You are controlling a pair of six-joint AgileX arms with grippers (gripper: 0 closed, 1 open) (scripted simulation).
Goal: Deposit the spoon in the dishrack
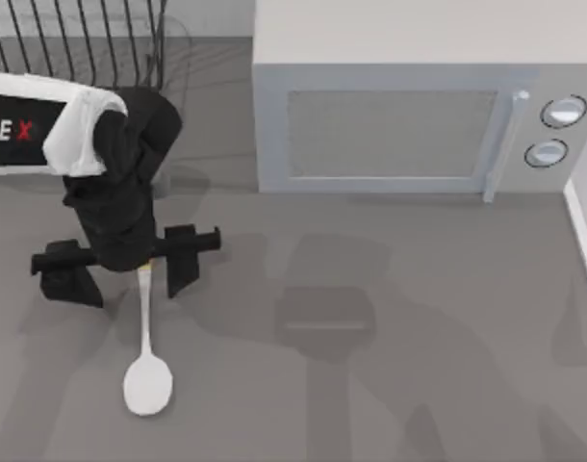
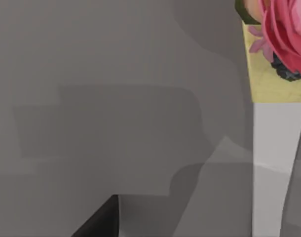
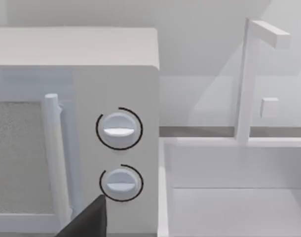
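Dishrack (image 1: 82,43) occupies the table's far-left corner. Left gripper (image 1: 130,265), fingers spread, straddles the spoon (image 1: 146,371) handle's top end near the left edge. Spoon appears light, stiff, slippery; pinch the thin handle.

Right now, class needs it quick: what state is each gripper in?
Left gripper: open, fingers spread above the spoon handle's end, holding nothing.
Right gripper: cannot be told.
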